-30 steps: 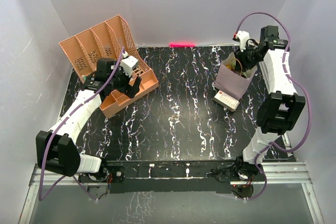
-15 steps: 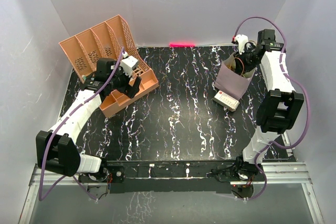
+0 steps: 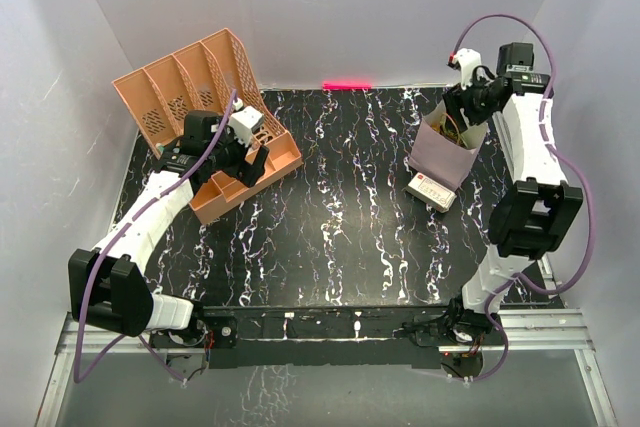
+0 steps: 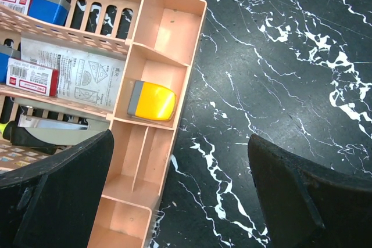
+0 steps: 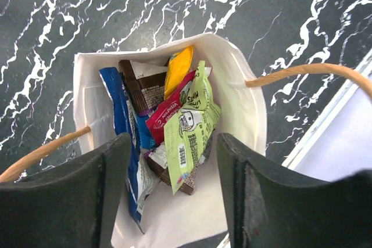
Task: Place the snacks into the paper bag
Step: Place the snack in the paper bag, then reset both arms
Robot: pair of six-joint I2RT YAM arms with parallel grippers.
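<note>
Now the right gripper (image 5: 172, 146) hangs straight above the mouth of the paper bag (image 5: 247, 105), its fingers parted and nothing between them. Inside the bag the snacks (image 5: 174, 114) stand bunched together: a green packet (image 5: 195, 123) leaning across a pink one, a yellow one and a brown one behind it, and a blue one against the bag's wall. A white box (image 3: 432, 190) lies touching the bag's near side. Well apart from the bag, across the table (image 3: 340, 217), the left gripper (image 4: 180, 140) hovers wide open and empty over the peach organiser (image 4: 174, 33).
</note>
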